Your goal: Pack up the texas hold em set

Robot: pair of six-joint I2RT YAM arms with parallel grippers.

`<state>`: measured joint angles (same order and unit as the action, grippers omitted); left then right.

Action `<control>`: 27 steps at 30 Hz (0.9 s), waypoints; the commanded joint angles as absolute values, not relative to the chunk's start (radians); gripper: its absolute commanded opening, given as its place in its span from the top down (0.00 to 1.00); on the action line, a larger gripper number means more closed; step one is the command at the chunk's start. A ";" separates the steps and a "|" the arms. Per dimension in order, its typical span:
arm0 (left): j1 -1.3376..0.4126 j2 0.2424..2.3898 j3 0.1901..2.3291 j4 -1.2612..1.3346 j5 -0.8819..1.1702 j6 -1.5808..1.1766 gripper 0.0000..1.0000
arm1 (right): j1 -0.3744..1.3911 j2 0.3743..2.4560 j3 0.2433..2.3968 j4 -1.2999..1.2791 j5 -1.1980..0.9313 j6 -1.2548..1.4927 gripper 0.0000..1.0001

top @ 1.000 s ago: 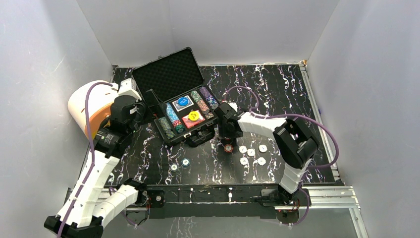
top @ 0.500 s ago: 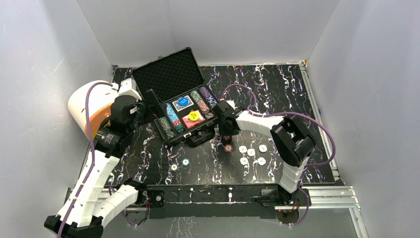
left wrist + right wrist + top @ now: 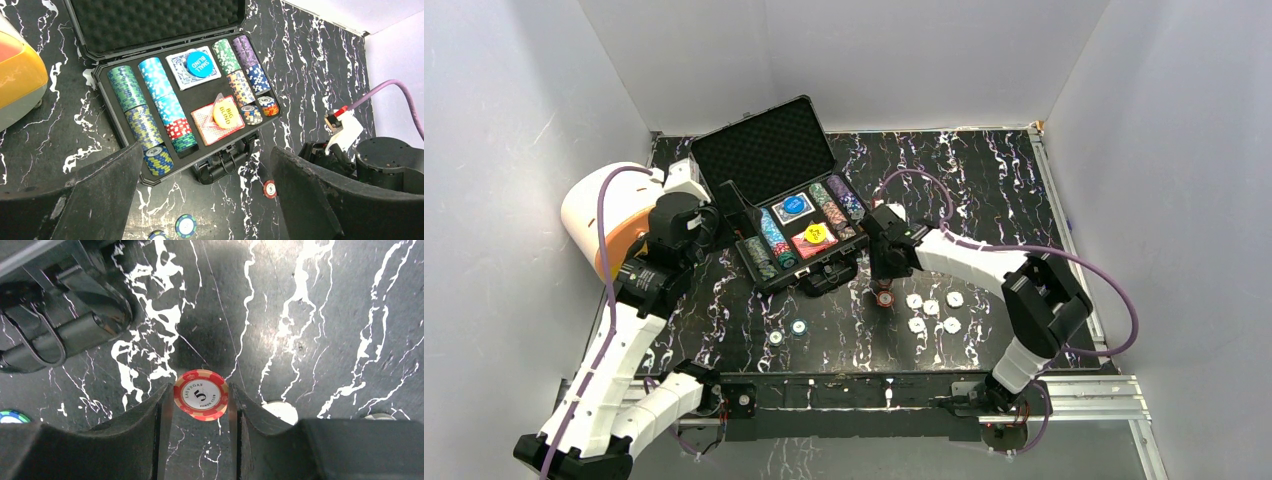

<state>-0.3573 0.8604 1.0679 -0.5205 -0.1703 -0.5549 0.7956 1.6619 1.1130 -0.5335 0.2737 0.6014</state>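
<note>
Slippage threatens: right claw (image 3: 201, 395) pinches the red 5 chip (image 3: 201, 401) by its thin rim, so lifting could squirt it free; left claw (image 3: 207, 150) gapes open.

The top camera hangs high above and behind the arm bases (image 3: 724, 395) and looks steeply down over the whole black marbled table (image 3: 1004, 180), far enough off to take in the entire scene. The left wrist camera looks forward and down from a middling height, between the tips of the left gripper (image 3: 207, 147), at the open case (image 3: 185, 100). The right wrist camera faces almost straight down, very near the table, between the tips of the right gripper (image 3: 200, 390). All three views share the red chip (image 3: 201, 395) and the case handle (image 3: 60, 335) near it.
</note>
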 commanded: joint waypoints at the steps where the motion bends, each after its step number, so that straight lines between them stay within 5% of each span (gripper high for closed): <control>1: -0.359 0.845 1.054 -0.504 -0.150 -0.562 0.02 | 0.816 1.622 1.071 -0.563 0.255 0.630 0.54; 15: -0.359 0.846 1.060 -0.505 -0.150 -0.564 0.02 | 0.861 1.691 1.029 -0.502 0.292 0.610 0.50; 20: -0.359 0.855 1.062 -0.504 -0.156 -0.563 0.02 | 0.863 1.698 1.038 -0.524 0.279 0.597 0.34; 27: -0.359 0.847 1.054 -0.505 -0.163 -0.562 0.02 | 0.864 1.735 1.016 -0.554 0.209 0.574 0.39</control>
